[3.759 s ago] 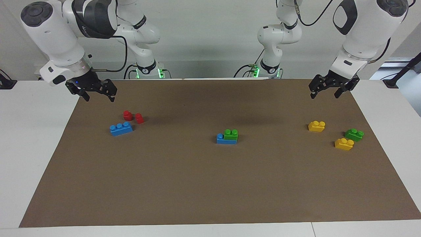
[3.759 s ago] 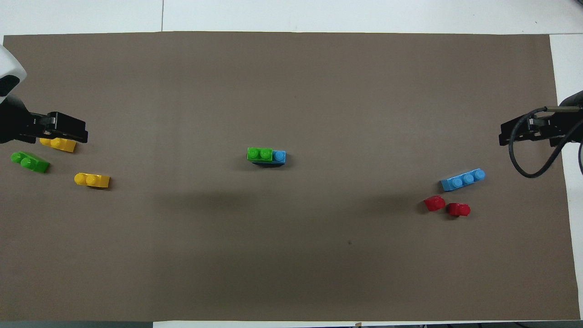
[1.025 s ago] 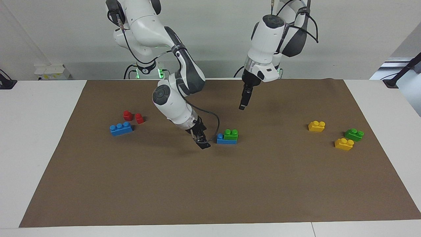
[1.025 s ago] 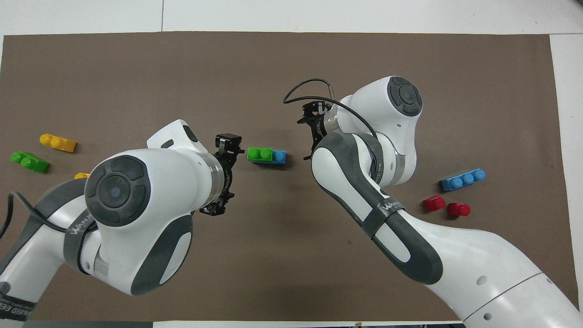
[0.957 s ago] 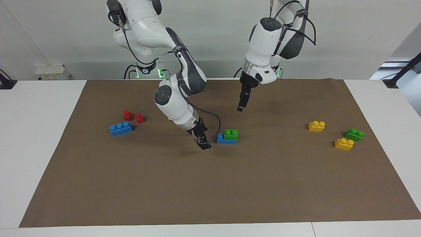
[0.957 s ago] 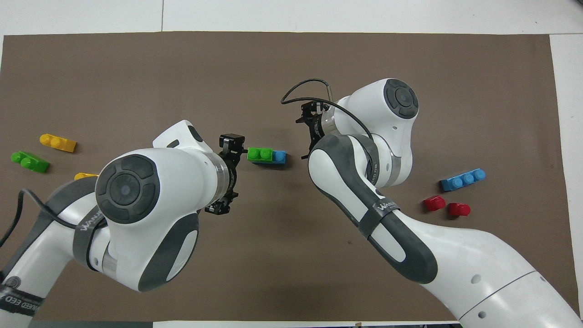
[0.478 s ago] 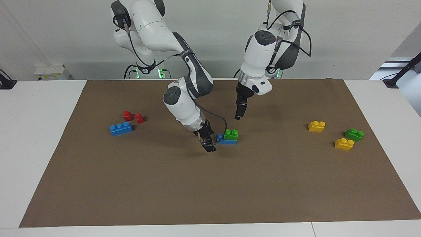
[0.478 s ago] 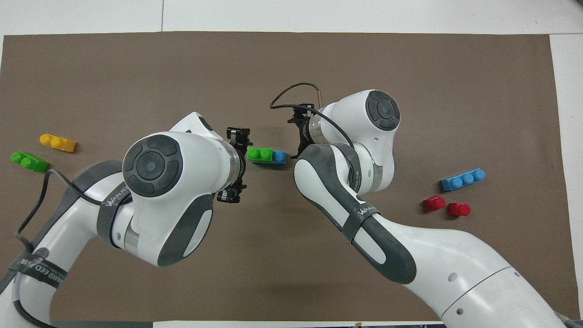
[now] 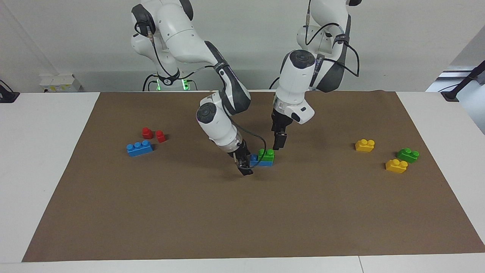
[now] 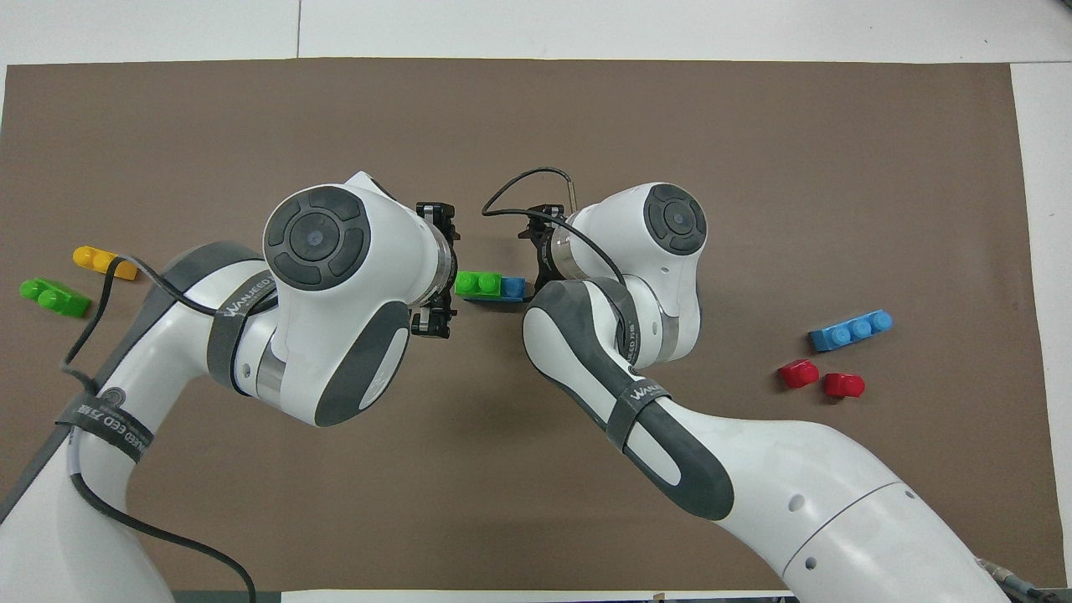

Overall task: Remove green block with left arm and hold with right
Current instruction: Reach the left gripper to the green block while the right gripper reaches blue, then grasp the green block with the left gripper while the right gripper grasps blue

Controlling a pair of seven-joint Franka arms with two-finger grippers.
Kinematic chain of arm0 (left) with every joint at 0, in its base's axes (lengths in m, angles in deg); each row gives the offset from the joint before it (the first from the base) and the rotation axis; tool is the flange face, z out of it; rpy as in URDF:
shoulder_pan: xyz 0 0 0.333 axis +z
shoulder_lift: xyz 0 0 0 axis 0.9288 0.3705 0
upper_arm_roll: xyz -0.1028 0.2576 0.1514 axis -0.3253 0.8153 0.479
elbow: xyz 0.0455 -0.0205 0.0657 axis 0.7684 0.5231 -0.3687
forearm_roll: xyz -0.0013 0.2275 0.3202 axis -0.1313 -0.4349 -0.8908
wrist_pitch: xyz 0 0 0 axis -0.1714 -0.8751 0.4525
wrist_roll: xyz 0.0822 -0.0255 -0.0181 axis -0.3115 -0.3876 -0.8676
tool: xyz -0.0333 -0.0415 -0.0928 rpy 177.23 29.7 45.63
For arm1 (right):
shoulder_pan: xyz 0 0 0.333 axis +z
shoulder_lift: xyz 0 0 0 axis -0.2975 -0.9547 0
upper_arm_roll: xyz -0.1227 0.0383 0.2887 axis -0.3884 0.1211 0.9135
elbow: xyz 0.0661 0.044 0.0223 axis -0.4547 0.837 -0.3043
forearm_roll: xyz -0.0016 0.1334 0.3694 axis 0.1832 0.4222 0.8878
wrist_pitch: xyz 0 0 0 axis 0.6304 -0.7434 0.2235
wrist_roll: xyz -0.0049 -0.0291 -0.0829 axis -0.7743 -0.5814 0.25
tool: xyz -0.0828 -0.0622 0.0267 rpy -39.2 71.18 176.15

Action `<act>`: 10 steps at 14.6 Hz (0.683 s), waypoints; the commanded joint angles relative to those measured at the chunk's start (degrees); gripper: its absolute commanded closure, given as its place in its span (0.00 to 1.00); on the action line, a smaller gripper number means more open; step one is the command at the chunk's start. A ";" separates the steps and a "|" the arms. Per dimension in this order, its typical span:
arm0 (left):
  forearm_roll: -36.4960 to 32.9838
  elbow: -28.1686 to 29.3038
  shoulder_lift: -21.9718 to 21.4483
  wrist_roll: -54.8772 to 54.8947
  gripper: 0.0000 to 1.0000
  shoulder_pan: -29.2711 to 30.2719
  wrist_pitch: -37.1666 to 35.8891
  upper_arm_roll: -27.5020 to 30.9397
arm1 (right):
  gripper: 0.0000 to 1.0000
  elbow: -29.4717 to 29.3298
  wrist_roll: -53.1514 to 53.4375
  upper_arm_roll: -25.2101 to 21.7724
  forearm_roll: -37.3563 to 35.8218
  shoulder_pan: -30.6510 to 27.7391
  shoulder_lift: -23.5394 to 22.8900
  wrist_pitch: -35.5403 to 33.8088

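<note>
The green block [image 9: 266, 154] [image 10: 477, 283], with two studs, sits pressed on top of a blue brick [image 9: 261, 162] [image 10: 513, 287] in the middle of the brown mat. My left gripper [image 9: 279, 142] [image 10: 446, 268] hangs open well above the mat, beside the green block on the left arm's side. Its fingers stand wide apart in the overhead view and hold nothing. Low at the blue brick's bare end is my right gripper [image 9: 245, 165] [image 10: 533, 266], open and empty. Whether it touches the brick does not show.
A second green brick [image 9: 408, 154] [image 10: 54, 297] and two yellow bricks [image 9: 365, 145] [image 9: 396, 166] lie toward the left arm's end. A loose blue brick [image 9: 140, 148] [image 10: 850, 329] and two red pieces [image 9: 147, 132] [image 9: 160, 136] lie toward the right arm's end.
Both arms have closed in on the stacked bricks. The left gripper has come in high beside the green block. The right gripper has slid up to the blue brick's end. No brick has moved.
</note>
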 commanded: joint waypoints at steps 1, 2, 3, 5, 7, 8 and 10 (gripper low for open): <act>-1.32 -1.79 2.16 -2.49 0.00 -0.08 -1.72 0.43 | 0.01 1.04 0.50 -0.06 1.18 0.13 0.12 1.30; -1.58 -1.88 3.03 -3.37 0.00 -0.08 -1.63 0.44 | 0.01 0.96 0.50 -0.06 1.18 0.13 0.12 1.04; -2.19 -2.05 4.00 -4.42 0.00 -0.08 -1.63 0.44 | 0.01 0.96 0.50 -0.06 1.26 0.13 0.12 1.03; -3.68 -3.28 6.28 -6.79 0.00 -0.17 -1.80 0.35 | 0.01 1.04 0.50 -0.06 1.26 0.13 0.12 1.21; -4.30 -5.12 8.39 -8.82 0.00 -0.26 -1.72 0.35 | 0.00 1.31 0.50 -0.06 1.26 0.75 0.21 0.95; -4.31 -5.83 8.92 -8.91 0.00 -0.17 -1.81 0.35 | 0.00 1.39 0.59 -0.06 1.26 0.84 0.30 0.86; -4.39 -6.10 9.63 -8.91 0.00 -0.08 -1.54 0.35 | 0.00 1.74 0.59 0.03 1.26 1.01 0.47 0.68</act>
